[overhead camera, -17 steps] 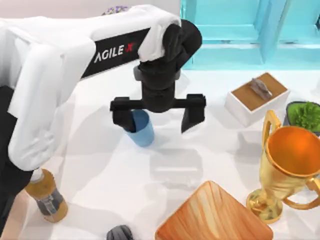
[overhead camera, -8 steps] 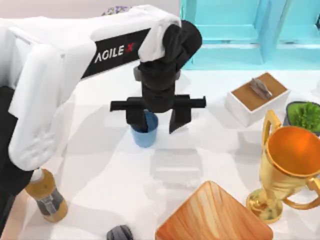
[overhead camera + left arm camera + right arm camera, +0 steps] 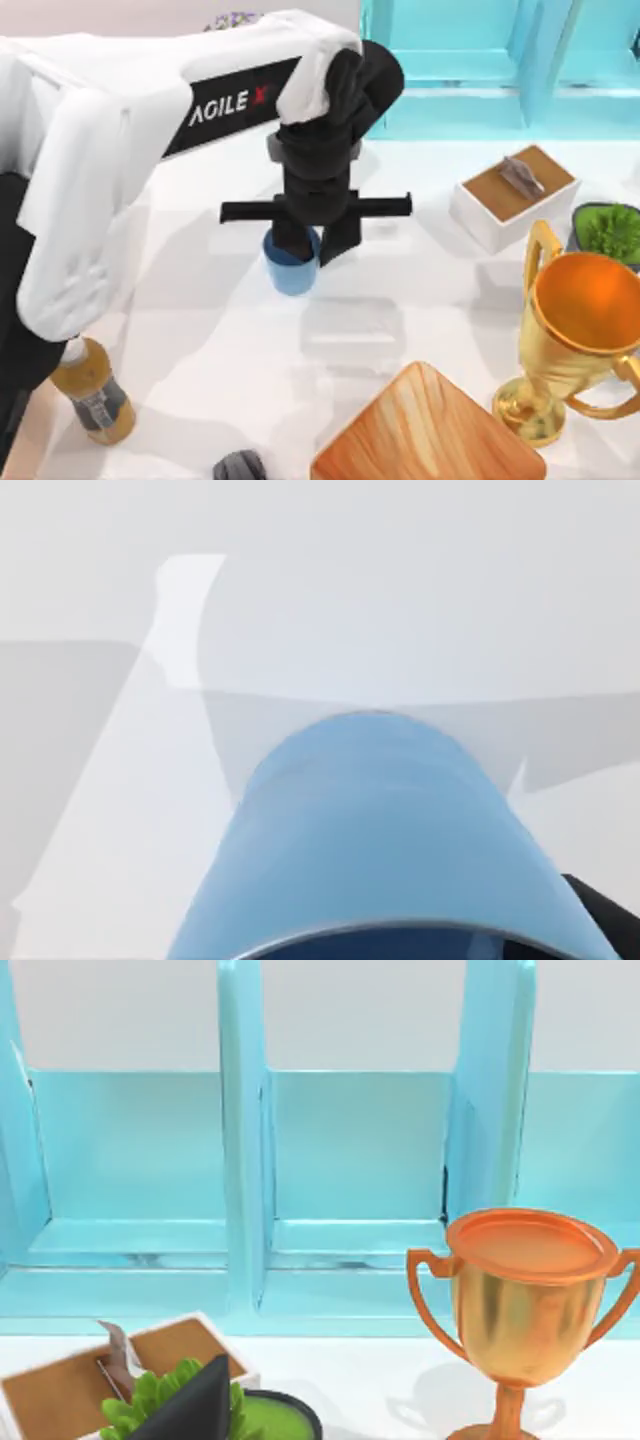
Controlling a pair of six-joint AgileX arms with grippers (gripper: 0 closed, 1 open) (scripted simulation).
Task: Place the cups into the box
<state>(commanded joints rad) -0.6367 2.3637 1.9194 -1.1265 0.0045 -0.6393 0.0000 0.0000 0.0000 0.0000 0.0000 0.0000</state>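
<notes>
Since the earlier frames, our left gripper (image 3: 308, 243) has narrowed its jaws from a wide spread to a close pinch on the blue cup (image 3: 292, 268), and the cup has shifted slightly toward the right of the tabletop (image 3: 200, 340). From above, one finger sits inside the rim and the other presses the outer wall on the right, so we judge the jaws gripping the cup by its wall. The left wrist view shows the same cup (image 3: 385, 840) close below the camera, standing upright on the tabletop.

A wooden board lies at the near edge, right of centre and well apart from the cup. Our right arm stays parked; its wrist view faces the turquoise shelf (image 3: 350, 1150), the trophy (image 3: 525, 1305), the small white box (image 3: 70, 1385) and a green plant (image 3: 170, 1400).

Risks from this position:

1. A rim pinch holds one wall only. If the grip is shallow, the cup may pivot or slip out during the lift.
2. The cup may tip if we translate before it clears the tabletop.
3. The trophy (image 3: 580, 320) stands just beside the wooden board's right corner. A path swinging too far right could strike it.
4. The bottle (image 3: 95, 395) near the left edge stands close under the left arm; a low sweep of the arm could knock it.
5. Release from too high could make the cup bounce or topple inside the box.
</notes>
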